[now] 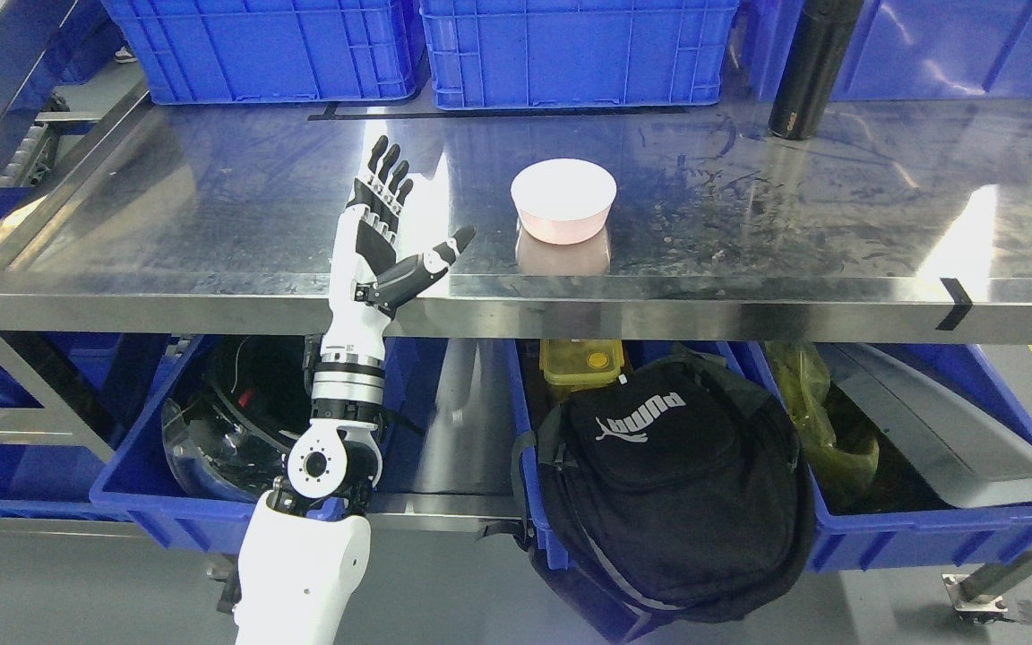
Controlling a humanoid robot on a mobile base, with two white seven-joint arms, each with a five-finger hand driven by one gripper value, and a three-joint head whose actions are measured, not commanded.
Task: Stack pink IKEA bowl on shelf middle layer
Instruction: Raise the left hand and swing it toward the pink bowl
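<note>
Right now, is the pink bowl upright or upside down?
Upright: the pink bowl rests on its narrower base on the shelf, wide rim facing up.

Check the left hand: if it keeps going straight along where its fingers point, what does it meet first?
Probably the blue crate at the shelf's back. The left hand is open, fingers aimed up and away, passing left of the pink bowl. Depth is unclear.

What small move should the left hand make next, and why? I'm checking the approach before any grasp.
Probably slide the open left hand rightward toward the pink round plastic bowl. The hand hovers over the steel shelf with fingers spread and thumb pointing at the bowl, a clear gap apart, nothing between them. The bowl stands upright and alone.
</note>
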